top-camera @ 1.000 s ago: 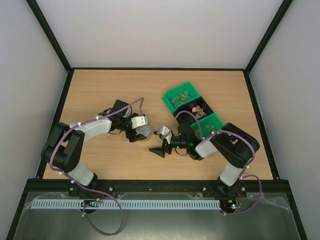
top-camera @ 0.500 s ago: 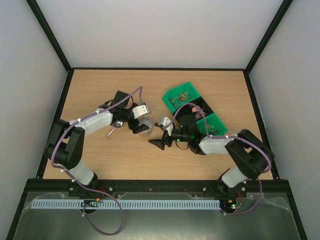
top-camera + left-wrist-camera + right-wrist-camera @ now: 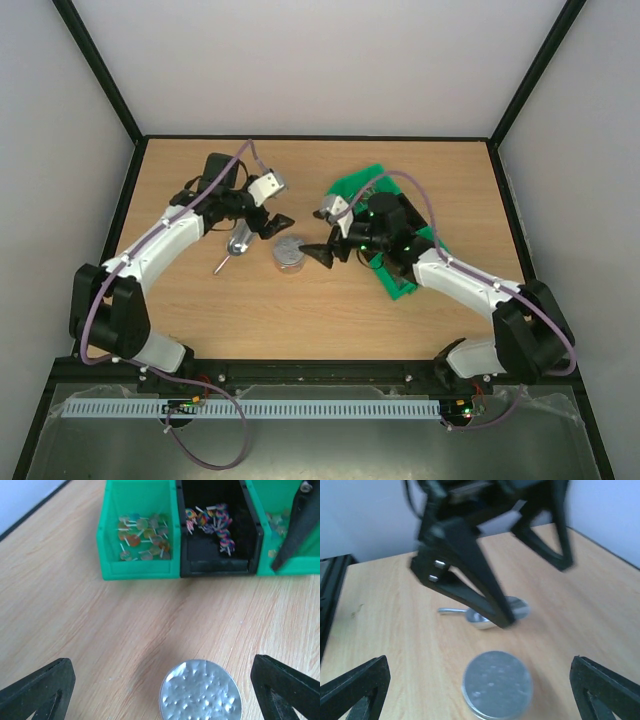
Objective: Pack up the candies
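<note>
Lying in the bins (image 3: 140, 570) at twelve o'clock from the left claw (image 3: 161, 662), beyond the tin (image 3: 200, 692), the candies (image 3: 142, 530) are seen unpacked; that claw and the right claw (image 3: 479, 662) are held wide and empty, the right judged nearer them

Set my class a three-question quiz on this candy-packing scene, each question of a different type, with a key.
1. True or false: the round silver lid lies inside a bin.
2. The bin between the two green bins is: A black, B red, C white.
3. Fill in: the left gripper has its jaws ____.
Key: 1 false; 2 A; 3 open.
</note>
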Motion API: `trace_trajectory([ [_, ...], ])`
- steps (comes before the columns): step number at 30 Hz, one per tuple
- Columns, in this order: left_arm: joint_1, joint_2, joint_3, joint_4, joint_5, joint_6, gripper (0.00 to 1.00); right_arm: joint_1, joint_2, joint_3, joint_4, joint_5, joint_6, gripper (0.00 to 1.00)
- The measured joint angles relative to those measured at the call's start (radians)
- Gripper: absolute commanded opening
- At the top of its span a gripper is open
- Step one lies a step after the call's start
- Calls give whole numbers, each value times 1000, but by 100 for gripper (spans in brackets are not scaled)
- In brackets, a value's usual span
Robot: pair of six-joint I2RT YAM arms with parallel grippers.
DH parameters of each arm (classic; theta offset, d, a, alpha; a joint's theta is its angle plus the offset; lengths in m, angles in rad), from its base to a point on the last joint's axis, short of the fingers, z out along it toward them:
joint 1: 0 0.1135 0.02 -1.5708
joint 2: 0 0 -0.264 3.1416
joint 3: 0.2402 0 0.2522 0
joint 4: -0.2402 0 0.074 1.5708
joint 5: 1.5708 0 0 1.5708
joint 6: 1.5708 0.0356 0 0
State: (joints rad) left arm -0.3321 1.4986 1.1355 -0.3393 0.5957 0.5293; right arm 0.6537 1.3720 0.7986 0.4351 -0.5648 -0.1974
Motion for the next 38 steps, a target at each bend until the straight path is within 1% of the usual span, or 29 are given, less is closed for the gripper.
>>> trace_trajectory([
  [4, 31, -34, 18, 0, -3, -71, 99, -105, -30, 26, -31, 14, 49, 99],
  [6, 51, -52, 18, 2, -21, -101, 99, -180, -46, 28, -29, 16, 95, 99],
  [7, 65, -61, 19, 3, -31, -117, 99, -194, -54, 28, -27, 16, 122, 99],
  [8, 83, -69, 22, 4, -40, -132, 99, -264, -62, 28, -21, 15, 153, 99],
  [10, 124, -81, 26, 5, -52, -158, 99, -345, -76, 26, -8, 13, 206, 99],
  [19, 405, -117, 19, 20, -51, -279, 99, -702, -121, -13, 35, -63, 370, 98],
  [22, 488, -139, -20, 50, -46, -323, 99, -817, -121, -47, 36, -92, 401, 99],
  [25, 549, -161, -77, 89, -47, -358, 99, -907, -119, -76, 37, -117, 415, 99],
  [30, 596, -171, -175, 137, -77, -399, 99, -996, -113, -121, 43, -132, 421, 98],
  [35, 602, -195, -251, 171, -107, -418, 99, -1010, -111, -159, 57, -127, 419, 99],
  [38, 602, -206, -270, 183, -115, -426, 99, -1011, -101, -169, 68, -125, 423, 99],
])
